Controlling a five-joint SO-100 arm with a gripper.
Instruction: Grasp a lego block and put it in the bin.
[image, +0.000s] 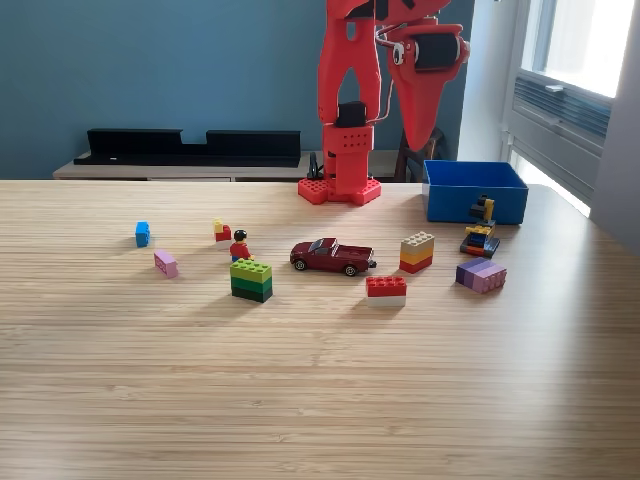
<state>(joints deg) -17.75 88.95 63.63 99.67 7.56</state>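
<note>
Toy pieces lie scattered across the table (320, 400) in the exterior view, with the arm (350, 100) mounted at the far edge, its claw (420, 125) hanging above the table, just left of the bin (475, 195). The bin sits at the far right, beside the arm's base. A small build (481, 232) stands just before the bin, a flat block (481, 274) nearer the camera. At centre, a car (332, 256) sits between a figure (240, 246) on its left and a stacked block (417, 252) on its right. A low brick (386, 290) lies before the car, a taller stack (251, 280) before the figure. Three small pieces (166, 263) lie further left. A long tray (190, 148) rests on a shelf behind the table.
</note>
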